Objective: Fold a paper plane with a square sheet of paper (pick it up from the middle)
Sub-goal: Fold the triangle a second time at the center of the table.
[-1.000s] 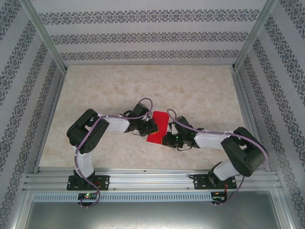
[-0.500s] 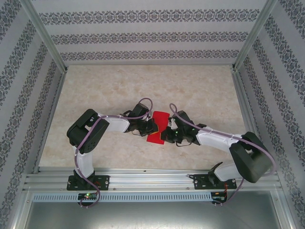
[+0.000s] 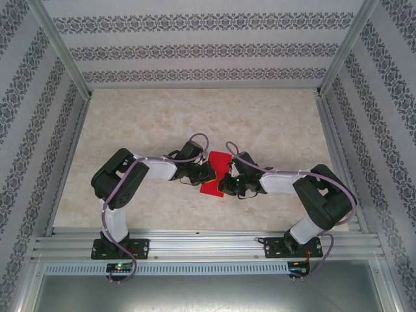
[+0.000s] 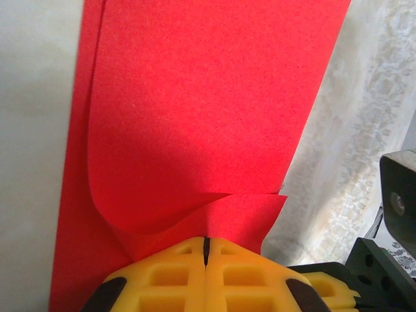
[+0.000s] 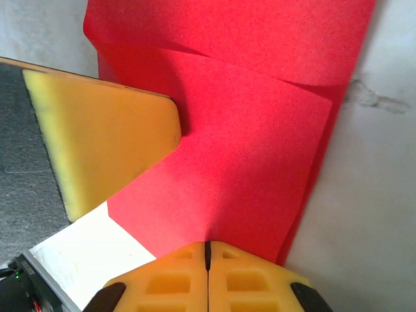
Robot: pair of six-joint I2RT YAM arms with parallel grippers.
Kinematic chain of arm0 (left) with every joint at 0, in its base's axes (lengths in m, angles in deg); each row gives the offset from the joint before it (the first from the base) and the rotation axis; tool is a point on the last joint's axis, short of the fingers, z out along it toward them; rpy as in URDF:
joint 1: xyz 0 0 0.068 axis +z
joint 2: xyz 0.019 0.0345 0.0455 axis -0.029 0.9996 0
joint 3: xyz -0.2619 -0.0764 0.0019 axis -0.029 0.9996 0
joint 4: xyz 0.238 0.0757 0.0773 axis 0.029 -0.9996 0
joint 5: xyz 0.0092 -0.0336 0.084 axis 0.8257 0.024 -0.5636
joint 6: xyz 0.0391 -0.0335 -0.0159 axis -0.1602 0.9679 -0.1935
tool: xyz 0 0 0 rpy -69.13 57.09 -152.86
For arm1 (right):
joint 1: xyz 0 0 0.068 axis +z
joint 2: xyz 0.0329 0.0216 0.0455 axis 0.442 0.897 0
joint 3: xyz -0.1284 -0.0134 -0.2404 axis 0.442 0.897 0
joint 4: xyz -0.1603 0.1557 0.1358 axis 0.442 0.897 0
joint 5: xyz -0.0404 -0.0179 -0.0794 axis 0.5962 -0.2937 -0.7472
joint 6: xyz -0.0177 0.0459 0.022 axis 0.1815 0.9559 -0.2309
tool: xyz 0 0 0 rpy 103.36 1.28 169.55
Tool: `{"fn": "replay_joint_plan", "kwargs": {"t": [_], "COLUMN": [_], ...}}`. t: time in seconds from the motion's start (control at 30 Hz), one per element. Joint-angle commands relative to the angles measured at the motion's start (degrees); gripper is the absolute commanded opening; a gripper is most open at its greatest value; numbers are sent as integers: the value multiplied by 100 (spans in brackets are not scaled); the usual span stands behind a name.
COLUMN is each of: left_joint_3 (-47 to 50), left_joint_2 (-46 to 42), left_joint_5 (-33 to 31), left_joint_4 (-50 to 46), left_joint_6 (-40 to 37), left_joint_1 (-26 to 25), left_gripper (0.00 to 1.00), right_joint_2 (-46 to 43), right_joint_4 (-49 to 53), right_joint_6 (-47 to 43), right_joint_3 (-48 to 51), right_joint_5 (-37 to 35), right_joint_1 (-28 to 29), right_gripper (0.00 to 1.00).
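Note:
The square sheet of paper [image 3: 211,187] lies folded into a red, two-layered strip at the middle of the table. My left gripper [image 3: 208,173] meets its left edge. In the left wrist view the gripper [image 4: 206,239] is shut and a curled upper flap of the paper [image 4: 195,117] rises into its tips. My right gripper [image 3: 225,184] comes from the right. In the right wrist view it [image 5: 208,244] is shut with its tips on the paper's [image 5: 260,162] near edge. One left finger [image 5: 110,143] touches the sheet's side there.
The beige table top [image 3: 260,123] is bare behind the paper and on both sides of it. Patterned walls enclose it on three sides, and an aluminium rail [image 3: 208,247] carries both arm bases at the near edge. The two wrists are almost touching.
The right arm has drawn its elbow in and pushed its shut gripper left and a little farther onto the paper. The left arm has stayed still.

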Motion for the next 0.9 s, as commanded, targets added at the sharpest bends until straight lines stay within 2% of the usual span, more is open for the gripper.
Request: {"fn": "replay_joint_plan", "kwargs": {"t": [0.0, 0.53, 0.87], "left_joint_3": [117, -21, -146], "left_joint_2": [315, 225, 222], "left_joint_5": [-293, -451, -393], "left_joint_4": [-628, -799, -857], "left_joint_6": [-166, -297, -463], "left_joint_1": [-34, -15, 258], "left_gripper": [7, 7, 9], "right_joint_2": [168, 340, 372], "right_joint_4": [508, 398, 660], "right_joint_6": [-207, -310, -505], "right_joint_3": [302, 371, 302], "right_joint_5": [-148, -154, -235], "right_joint_1": [-30, -47, -47], "right_gripper": [5, 3, 0]}}
